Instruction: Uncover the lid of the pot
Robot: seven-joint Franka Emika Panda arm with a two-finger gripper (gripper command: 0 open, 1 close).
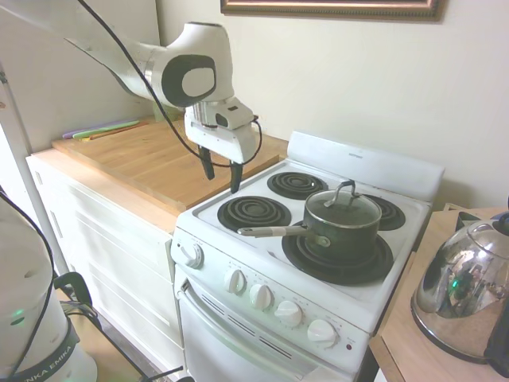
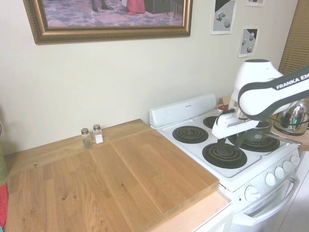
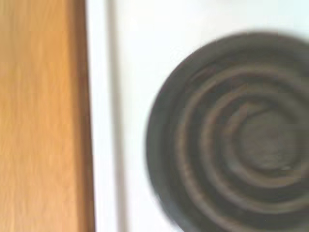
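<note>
The white stove (image 1: 318, 263) stands beside a wooden countertop (image 1: 151, 159), with a shiny kettle (image 1: 465, 290) on the side table, cut off at the frame edge. On the stove's front burner nearest the kettle sits the pot (image 1: 342, 232), the lid (image 1: 344, 208) resting on it, its long handle pointing toward the empty coil burner (image 1: 254, 212); the second exterior view hides most of the pot behind the arm, yet alone shows two small shakers (image 2: 92, 136). The gripper (image 1: 222, 173) hangs over the stove's edge by the countertop, well apart from the pot, fingers spread and empty, while the blurred wrist view shows only that burner (image 3: 236, 135) and wood.
</note>
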